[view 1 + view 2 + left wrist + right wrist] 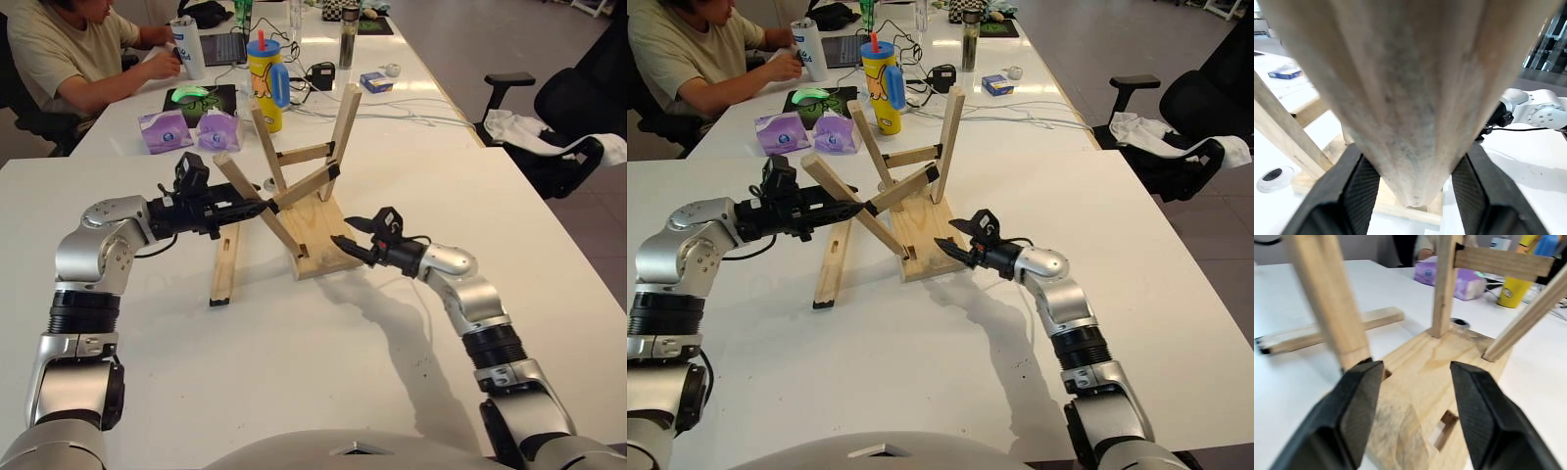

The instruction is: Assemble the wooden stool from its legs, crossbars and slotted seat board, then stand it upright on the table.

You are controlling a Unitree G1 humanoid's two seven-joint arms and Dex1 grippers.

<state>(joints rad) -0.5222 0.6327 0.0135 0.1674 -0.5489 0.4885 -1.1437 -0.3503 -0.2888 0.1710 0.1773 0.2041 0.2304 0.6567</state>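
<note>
The stool stands upside down, its slotted seat board (325,238) flat on the white table. Two legs (344,135) rise from its far side, joined by a crossbar (304,154). A third leg (238,179) leans steeply toward my left. My left gripper (257,208) is shut on this leg, and its wood fills the gap between the fingers (1364,188). A second crossbar (306,187) runs from that spot to a free end. My right gripper (351,233) is open at the board's near right edge, with the board (1422,382) in front of it. A loose leg (225,264) lies on the table left of the board.
A yellow bottle (265,83), two purple tissue packs (167,130) and a small black ring (269,184) sit behind the stool. A person works at the far left. An office chair (563,147) stands off the table's right edge. Bare table (294,362) lies in front.
</note>
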